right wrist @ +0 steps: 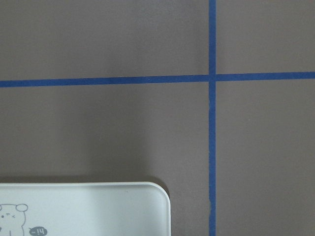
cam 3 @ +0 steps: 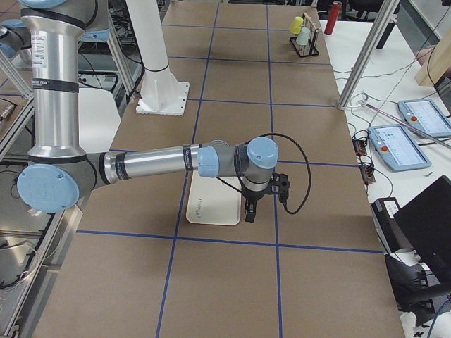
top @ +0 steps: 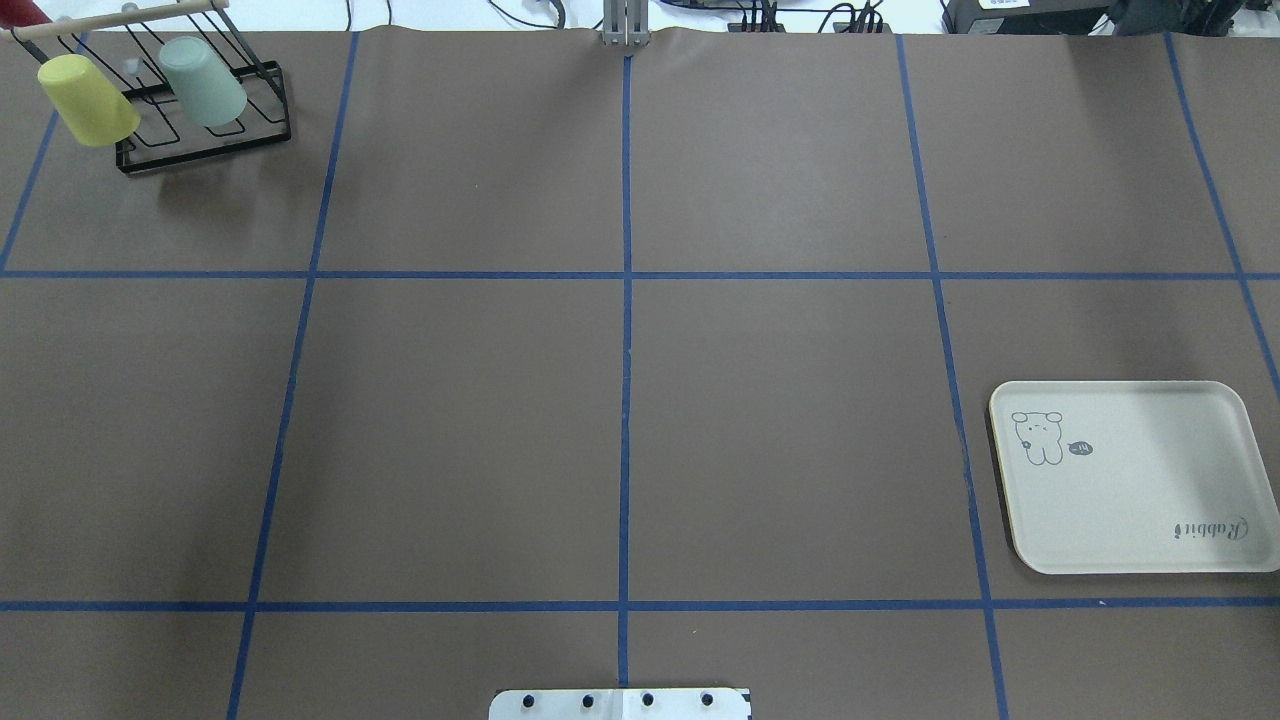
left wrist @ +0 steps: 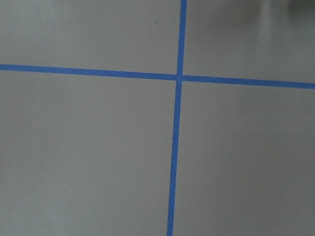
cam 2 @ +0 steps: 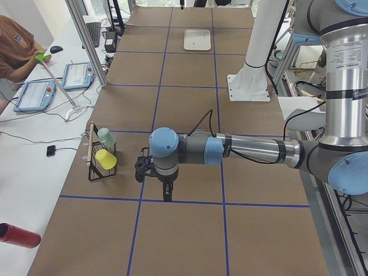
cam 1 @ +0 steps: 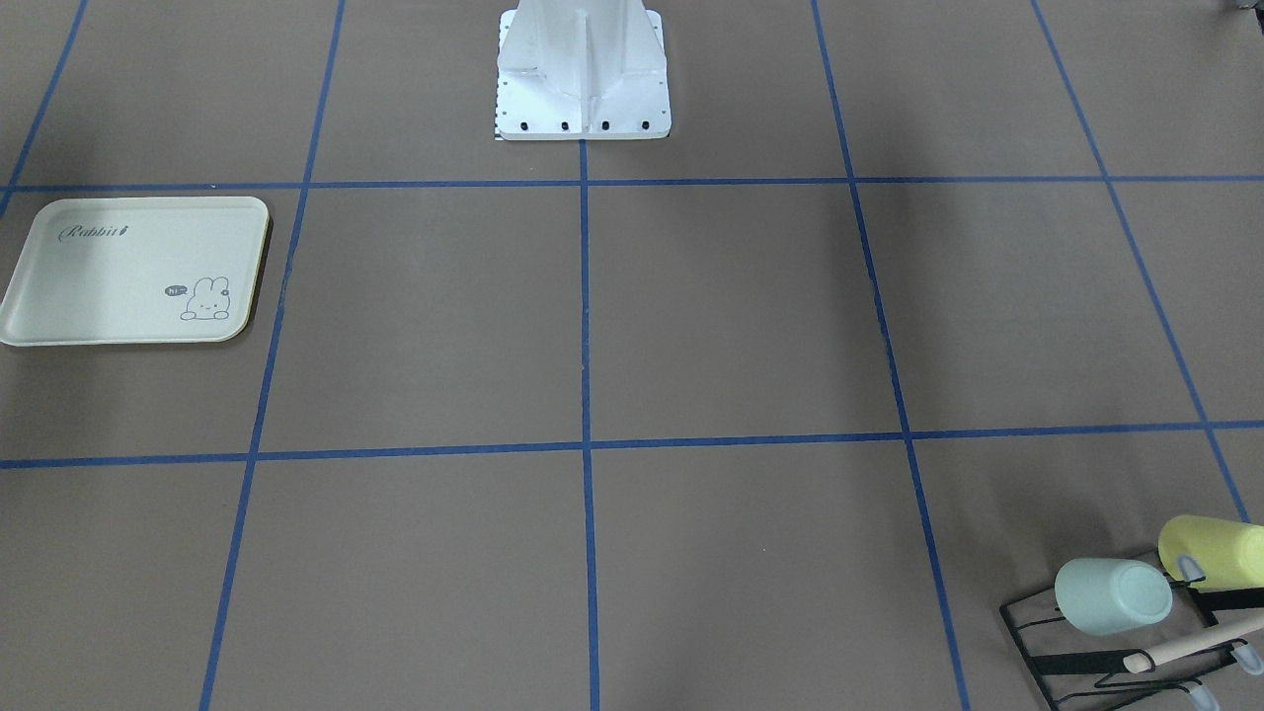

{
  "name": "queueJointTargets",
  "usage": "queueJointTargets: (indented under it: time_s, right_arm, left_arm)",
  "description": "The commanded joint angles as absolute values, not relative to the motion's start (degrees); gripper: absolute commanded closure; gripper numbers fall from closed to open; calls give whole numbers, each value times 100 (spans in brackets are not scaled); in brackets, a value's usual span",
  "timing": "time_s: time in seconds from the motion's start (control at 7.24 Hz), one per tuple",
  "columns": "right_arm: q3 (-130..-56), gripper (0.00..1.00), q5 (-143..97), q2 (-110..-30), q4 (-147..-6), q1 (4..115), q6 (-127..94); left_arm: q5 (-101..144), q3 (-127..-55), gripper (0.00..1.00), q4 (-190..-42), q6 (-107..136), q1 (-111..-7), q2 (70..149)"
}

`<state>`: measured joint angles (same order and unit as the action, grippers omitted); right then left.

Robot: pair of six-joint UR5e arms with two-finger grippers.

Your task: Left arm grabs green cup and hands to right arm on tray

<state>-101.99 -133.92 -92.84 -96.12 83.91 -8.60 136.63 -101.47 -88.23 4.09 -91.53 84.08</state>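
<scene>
The pale green cup [top: 203, 82] hangs upside down on a black wire rack [top: 204, 143] at the table's far left corner, next to a yellow cup [top: 88, 100]. It also shows in the front view [cam 1: 1111, 595]. The cream Rabbit tray [top: 1140, 480] lies bare at the right side. The left gripper [cam 2: 167, 194] shows only in the exterior left view; it points down over the table to the right of the rack, and I cannot tell if it is open. The right gripper [cam 3: 249, 213] shows only in the exterior right view, above the tray's edge [cam 3: 211, 205]; its state is unclear too.
The brown table is marked with blue tape lines. The robot's white base [cam 1: 583, 69] stands at the table's near middle edge. A wooden bar [cam 1: 1190, 644] tops the rack. A red bottle [cam 2: 17, 235] lies off the table. A person [cam 2: 17, 46] sits at the side bench.
</scene>
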Motion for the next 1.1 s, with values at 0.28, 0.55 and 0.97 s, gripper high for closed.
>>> queueJointTargets:
  time_s: [0.28,0.55,0.97]
  right_arm:
    - [-10257,0,-13350,-9343,-9580,8429,-940]
    - [-10257,0,-13377,-9343,-9580,8429,-940]
    - [-10257,0,-13473,-9325,-9580,8403,-949]
  left_arm:
    - [13684,-10160,0,-9447,413,-9149,8183]
    - [13728,-10151,0,-9527,413,-9044,8183]
    - [13975,-10169,0,-9484,640,-8590,8636]
